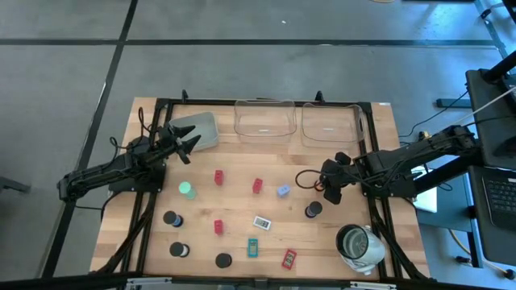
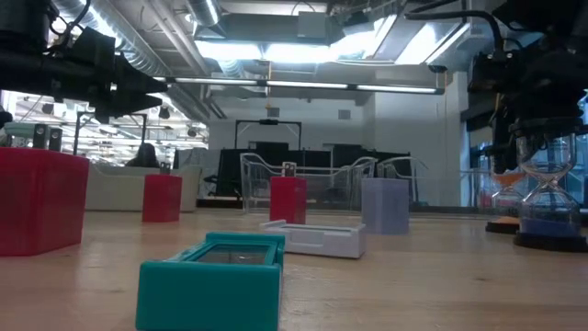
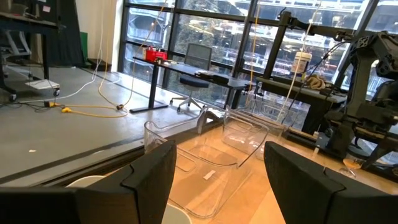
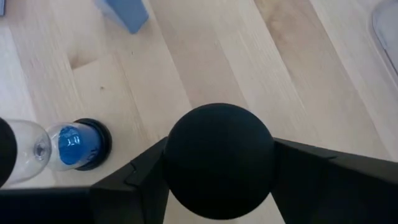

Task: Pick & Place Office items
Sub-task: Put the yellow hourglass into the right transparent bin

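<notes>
Wooden bench (image 1: 242, 201) boards carry the office items scattered across the middle. Nearest the front edge lies a teal rectangle (image 2: 209, 280), with a white rectangle (image 2: 312, 237) just behind it. Farther in stand a red block (image 2: 288, 199) and a pale-blue cube (image 2: 384, 204).

Off to the right side, the right end effector (image 1: 334, 189) hangs low over the bench. Its fingers sit against both sides of a black cap (image 4: 217, 158) and appear closed on it. The piece is still on the wood. An hourglass (image 4: 78, 144) with blue sand stands just beside it.

The step in hand looks like a pick. To do it well, the grip should be kept centred on the cap and firm, since a round edge can roll out of flat fingers. A straight rise before any sideways travel would clear the neighbouring hourglass and the cube.

At the far left, the left end effector (image 1: 190, 145) waits beside the grey tray (image 1: 201, 129), fingers spread wide and holding nothing. Along the back edge sit two clear trays (image 1: 264, 121), the likely place to set things down.
</notes>
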`<state>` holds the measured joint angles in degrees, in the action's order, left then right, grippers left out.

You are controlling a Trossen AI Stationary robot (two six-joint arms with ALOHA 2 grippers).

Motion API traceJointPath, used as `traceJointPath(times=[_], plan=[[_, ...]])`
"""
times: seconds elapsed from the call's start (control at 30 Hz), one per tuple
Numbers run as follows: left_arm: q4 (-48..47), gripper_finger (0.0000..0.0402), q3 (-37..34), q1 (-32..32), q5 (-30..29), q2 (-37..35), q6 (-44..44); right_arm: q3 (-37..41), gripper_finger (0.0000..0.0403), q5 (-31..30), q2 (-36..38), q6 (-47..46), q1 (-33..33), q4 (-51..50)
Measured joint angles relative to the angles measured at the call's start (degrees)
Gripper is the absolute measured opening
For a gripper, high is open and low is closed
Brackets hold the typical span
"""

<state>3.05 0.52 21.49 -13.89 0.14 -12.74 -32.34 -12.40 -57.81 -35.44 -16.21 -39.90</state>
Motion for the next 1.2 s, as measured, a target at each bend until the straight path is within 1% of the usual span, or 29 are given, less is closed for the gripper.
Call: traceJointPath(times=[0.1, 0.17, 0.23, 0.37, 0.53, 0.6, 0.7, 0.87, 0.93, 1.0, 1.07, 1.2], plan=[[0.0, 0.024, 0.0, 0.0, 0.0, 0.0, 0.0, -1.1, 0.0209, 0.0, 0.1, -0.1, 0.0, -0.7], [0.0, 0.024, 0.0, 0.0, 0.0, 0.0, 0.0, -3.5, 0.0209, -0.8, 0.1, -0.1, 0.0, -1.5], [0.0, 0.024, 0.0, 0.0, 0.0, 0.0, 0.0, -6.7, 0.0209, -3.0, 0.1, -0.1, 0.0, -4.2], [0.0, 0.024, 0.0, 0.0, 0.0, 0.0, 0.0, -14.8, 0.0215, -9.2, 0.2, -0.1, 1.0, -11.3], [0.0, 0.024, 0.0, 0.0, -0.1, 0.0, 0.0, -21.7, 0.0215, -13.6, 0.2, -0.1, 6.5, -18.3], [0.0, 0.024, 0.0, 0.0, -0.1, 0.0, 0.0, -22.9, 0.0215, -14.9, 0.2, 0.5, 10.5, -20.3], [0.0, 0.024, 0.0, 0.0, -0.1, 0.0, -0.1, -23.9, 0.0216, -16.8, 0.7, 5.2, 18.3, -22.5], [0.0, 0.024, 0.0, 0.0, -0.2, 0.0, -0.2, -24.0, 0.0216, -16.6, 0.4, 12.4, 33.1, -22.1], [0.0, 0.024, 0.0, 0.0, -0.2, 0.0, -0.2, -24.0, 0.0216, -16.4, -0.4, 13.9, 38.9, -21.4], [0.0, 0.024, 0.0, 0.0, -0.2, 0.0, -0.2, -24.0, 0.0217, -15.4, -1.0, 15.3, 44.2, -19.7], [0.0, 0.024, 0.0, 0.0, -0.2, 0.0, -0.2, -23.9, 0.0217, -13.0, -2.2, 17.2, 48.9, -17.5], [0.0, 0.024, 0.0, 0.0, -0.2, 0.0, -0.1, -23.9, 0.0218, -9.0, -5.7, 21.0, 56.0, -12.4]])
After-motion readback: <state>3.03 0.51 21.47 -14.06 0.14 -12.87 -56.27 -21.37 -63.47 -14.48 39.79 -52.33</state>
